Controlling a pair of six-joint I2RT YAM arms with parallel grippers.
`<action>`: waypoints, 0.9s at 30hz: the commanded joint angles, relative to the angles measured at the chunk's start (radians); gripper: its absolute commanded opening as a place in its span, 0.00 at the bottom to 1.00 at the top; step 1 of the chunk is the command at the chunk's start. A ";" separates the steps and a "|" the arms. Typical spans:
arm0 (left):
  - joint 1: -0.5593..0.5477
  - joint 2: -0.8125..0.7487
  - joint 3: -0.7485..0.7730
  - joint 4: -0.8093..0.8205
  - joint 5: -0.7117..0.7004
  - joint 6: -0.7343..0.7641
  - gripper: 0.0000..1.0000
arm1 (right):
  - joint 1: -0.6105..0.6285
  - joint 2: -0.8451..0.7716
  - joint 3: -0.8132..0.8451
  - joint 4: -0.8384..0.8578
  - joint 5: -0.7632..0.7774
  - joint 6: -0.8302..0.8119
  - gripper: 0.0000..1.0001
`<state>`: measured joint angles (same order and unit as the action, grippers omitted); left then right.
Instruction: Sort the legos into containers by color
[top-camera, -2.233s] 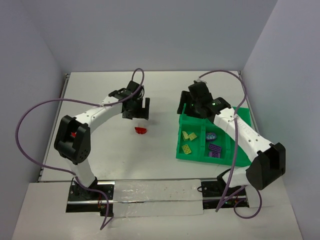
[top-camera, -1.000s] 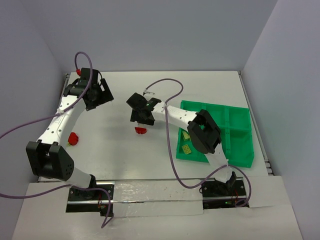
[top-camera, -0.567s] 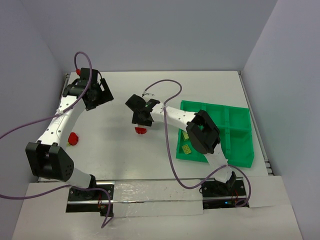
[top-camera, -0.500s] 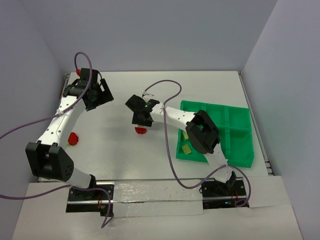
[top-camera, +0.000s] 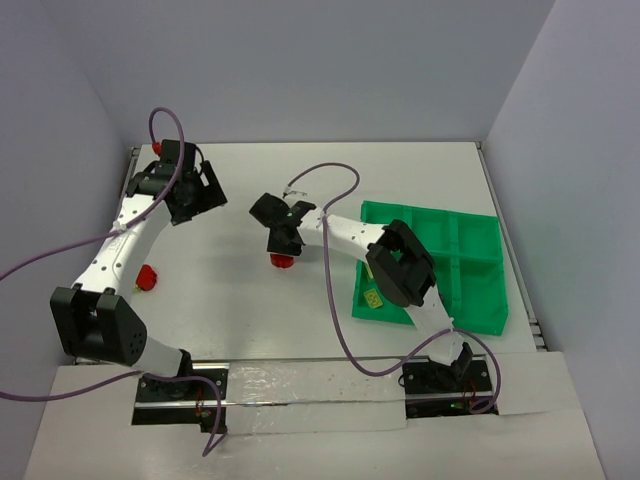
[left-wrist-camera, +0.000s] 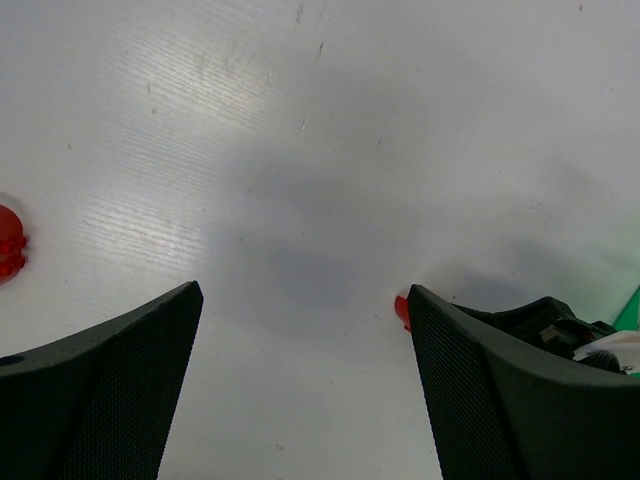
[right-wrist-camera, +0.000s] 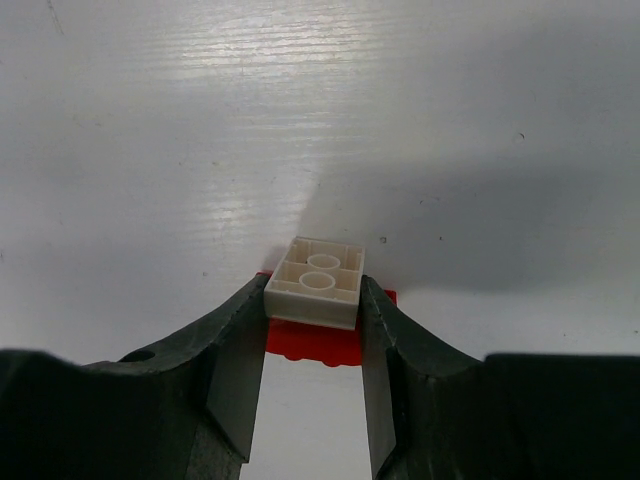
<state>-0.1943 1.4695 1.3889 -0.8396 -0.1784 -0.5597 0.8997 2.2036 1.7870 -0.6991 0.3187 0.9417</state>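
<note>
A cream, pale yellow-green lego (right-wrist-camera: 318, 275) lies upside down on a red lego (right-wrist-camera: 315, 343) on the white table. My right gripper (right-wrist-camera: 314, 292) is shut on the cream one, a finger pressed against each side. From above, that gripper (top-camera: 281, 238) sits mid-table with the red lego (top-camera: 281, 261) showing just below it. My left gripper (top-camera: 195, 190) hovers open at the far left, and nothing is between its fingers (left-wrist-camera: 130, 350). Another red lego (top-camera: 147, 278) lies near the left edge. The green tray of containers (top-camera: 478, 240) holds a yellow-green lego (top-camera: 373, 299).
The right arm's elbow (top-camera: 402, 265) hangs over the tray's left compartments and hides most of them. Purple cables loop over the table beside both arms. The left wrist view catches the left-edge red lego (left-wrist-camera: 8, 243) and part of the right gripper (left-wrist-camera: 545, 318).
The right gripper's jaws have closed onto the cream lego over the last second. The left arm has moved up and to the left, open.
</note>
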 joint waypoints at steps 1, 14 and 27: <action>0.033 -0.048 -0.050 0.081 0.104 0.042 0.92 | -0.016 -0.073 0.046 -0.018 0.041 0.000 0.11; 0.058 -0.160 -0.535 0.819 0.905 -0.294 0.86 | -0.159 -0.214 0.071 0.016 -0.102 -0.088 0.00; -0.010 -0.030 -0.562 1.003 0.979 -0.348 0.79 | -0.165 -0.264 0.074 0.030 -0.185 -0.084 0.00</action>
<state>-0.1940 1.3952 0.8211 0.0462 0.7385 -0.8724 0.7307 2.0068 1.8282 -0.6914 0.1506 0.8684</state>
